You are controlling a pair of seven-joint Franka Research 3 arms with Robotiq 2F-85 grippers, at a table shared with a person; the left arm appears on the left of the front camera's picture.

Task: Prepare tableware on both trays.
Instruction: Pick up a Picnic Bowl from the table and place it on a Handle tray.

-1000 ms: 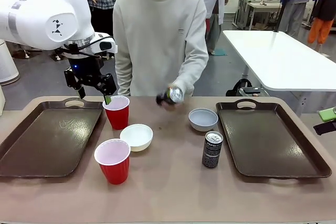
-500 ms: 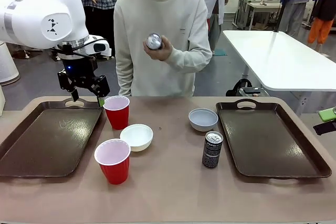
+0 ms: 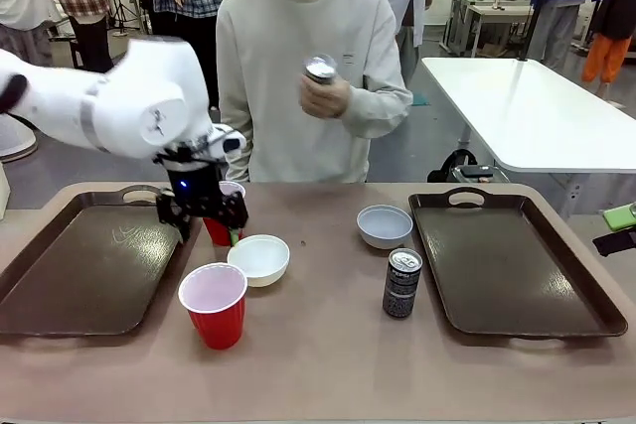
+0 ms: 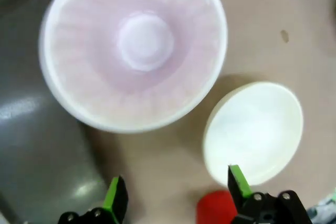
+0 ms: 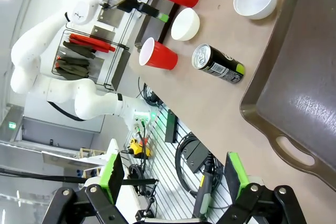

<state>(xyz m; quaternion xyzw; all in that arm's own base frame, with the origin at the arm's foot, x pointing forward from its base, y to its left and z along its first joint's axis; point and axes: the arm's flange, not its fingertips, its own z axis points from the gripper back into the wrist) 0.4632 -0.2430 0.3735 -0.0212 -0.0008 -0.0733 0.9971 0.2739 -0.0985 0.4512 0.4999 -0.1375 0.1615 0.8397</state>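
While left fingers (image 4: 114, 202) gape, red cup (image 4: 134, 51) sits beyond tips, untouched

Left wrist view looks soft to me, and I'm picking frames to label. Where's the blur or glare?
Left wrist view: red cup blurred, glare patches on the tray. Front view: left arm motion-smeared, the rest sharp. Right wrist view: sharp, soda can crisp.

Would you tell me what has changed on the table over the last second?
The left gripper swung down from behind the far red cup to hang open over it. The person's hand raised a soda can to chest height. The other cup, both bowls, standing can and empty trays stayed put.
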